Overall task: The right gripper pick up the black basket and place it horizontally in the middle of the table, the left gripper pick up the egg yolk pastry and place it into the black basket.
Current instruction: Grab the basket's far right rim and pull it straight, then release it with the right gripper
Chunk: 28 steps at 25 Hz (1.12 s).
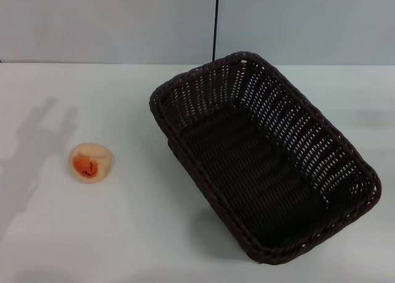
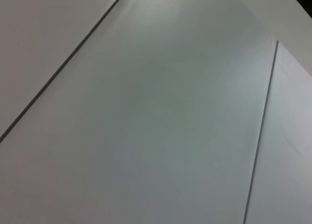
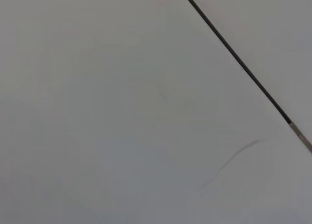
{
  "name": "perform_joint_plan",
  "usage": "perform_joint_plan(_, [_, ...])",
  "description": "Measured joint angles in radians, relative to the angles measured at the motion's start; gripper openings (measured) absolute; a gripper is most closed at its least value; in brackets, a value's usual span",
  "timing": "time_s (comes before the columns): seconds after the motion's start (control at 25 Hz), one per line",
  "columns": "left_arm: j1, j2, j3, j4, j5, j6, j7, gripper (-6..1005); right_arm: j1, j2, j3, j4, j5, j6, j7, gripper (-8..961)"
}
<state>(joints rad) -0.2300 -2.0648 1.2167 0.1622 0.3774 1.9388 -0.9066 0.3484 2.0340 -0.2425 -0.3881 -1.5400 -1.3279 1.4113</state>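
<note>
The black basket (image 1: pixel 265 156) lies on the white table (image 1: pixel 136 233), right of the middle, turned diagonally with one corner toward the back wall and one toward the front right. It is empty. The egg yolk pastry (image 1: pixel 91 163) sits on the table at the left, its orange-red patch facing up and forward. Neither gripper shows in the head view. Both wrist views show only plain pale surfaces with dark seams, and no fingers.
A grey wall (image 1: pixel 111 24) with a dark vertical seam runs along the table's back edge. A faint arm-like shadow (image 1: pixel 37 141) falls on the table left of the pastry.
</note>
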Motion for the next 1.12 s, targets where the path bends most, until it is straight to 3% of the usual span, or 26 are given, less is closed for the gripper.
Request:
perform_joint_plan(0.04, [0.000,0.000,-0.001,0.000,0.000,0.000,0.000,448,0.001,0.000,0.000,0.000,0.000,-0.002,0.000,542])
perform_joint_plan(0.16, [0.000,0.000,-0.003,-0.001,-0.002,-0.001,-0.001,659,0.004,-0.001,-0.001,0.000,-0.005,-0.008,0.000,543])
perform_joint_plan(0.4, [0.000,0.000,-0.005,-0.004,-0.003,-0.001,-0.008,659,0.005,-0.024,-0.056,-0.016,-0.012,-0.038,0.027,545])
perform_joint_plan(0.52, [0.000,0.000,-0.005,-0.005,-0.003,-0.003,-0.012,659,0.001,-0.059,-0.132,-0.066,-0.023,-0.075,0.113,546])
perform_joint_plan(0.56, [0.000,0.000,-0.005,-0.005,-0.003,-0.003,-0.012,659,0.004,-0.085,-0.179,-0.133,-0.072,-0.112,0.205,547])
perform_joint_plan(0.6, [0.000,0.000,-0.005,-0.005,-0.003,-0.004,-0.012,659,0.004,-0.085,-0.179,-0.133,-0.072,-0.112,0.205,547])
perform_joint_plan(0.72, [0.000,0.000,-0.005,-0.006,-0.003,-0.006,-0.012,659,0.030,-0.117,-0.207,-0.287,-0.206,-0.186,0.389,548])
perform_joint_plan(0.92, [-0.004,-0.001,-0.004,-0.006,-0.003,-0.013,-0.012,659,0.130,-0.154,-0.211,-0.527,-0.491,-0.355,0.649,550])
perform_joint_plan(1.04, [-0.004,-0.002,-0.001,-0.007,-0.002,-0.017,-0.012,659,0.227,-0.185,-0.212,-0.579,-0.646,-0.467,0.723,551])
perform_joint_plan(1.12, [-0.005,-0.003,0.000,-0.010,0.000,-0.018,-0.012,659,0.281,-0.195,-0.218,-0.587,-0.714,-0.524,0.726,551])
